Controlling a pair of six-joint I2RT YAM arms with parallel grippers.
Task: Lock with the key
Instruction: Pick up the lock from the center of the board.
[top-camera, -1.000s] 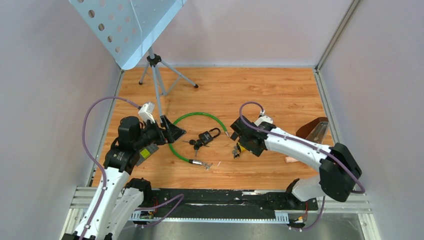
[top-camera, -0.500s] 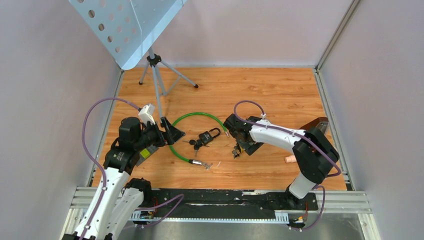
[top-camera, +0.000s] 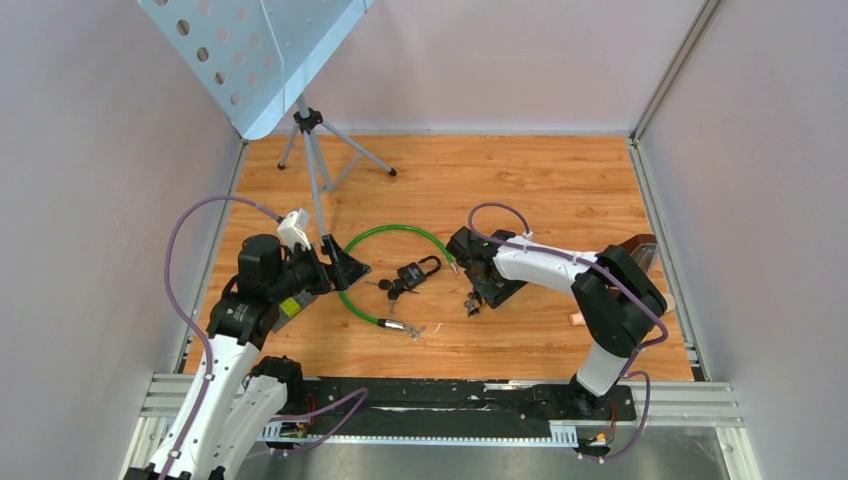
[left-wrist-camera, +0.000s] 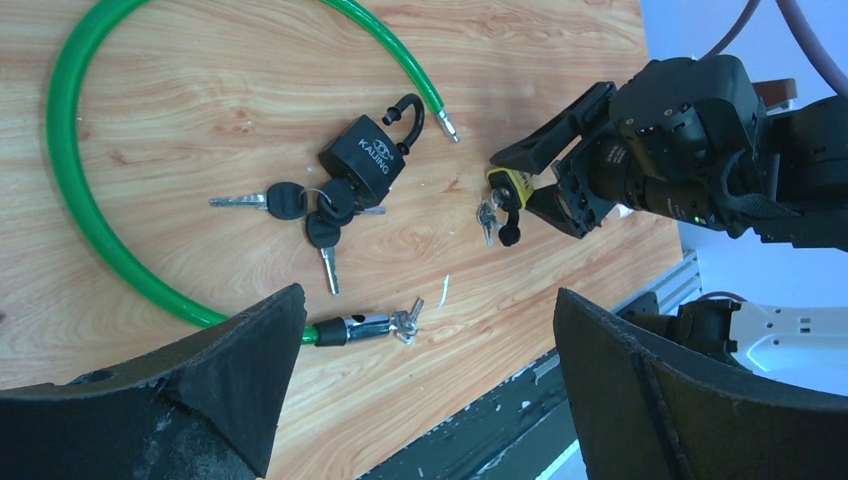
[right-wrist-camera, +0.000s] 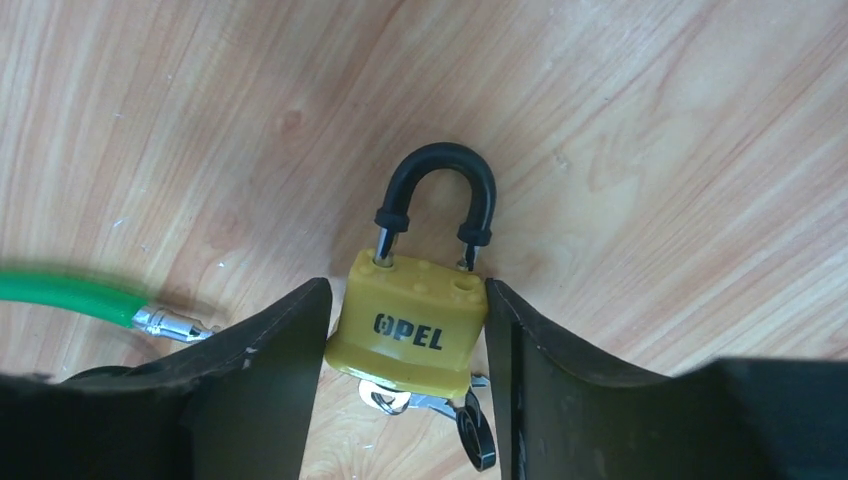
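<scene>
The desk (right-wrist-camera: 650, 120) is pale wood-grain board with a smooth satin finish, the yellow padlock (right-wrist-camera: 415, 330) has a smooth, faintly glossy casing and a matt black sleeved shackle (right-wrist-camera: 437, 165), the green cable (left-wrist-camera: 62, 150) wears shiny plastic with a bright metal tip (right-wrist-camera: 170, 323), and the black padlock (left-wrist-camera: 367, 165) looks matt.
</scene>
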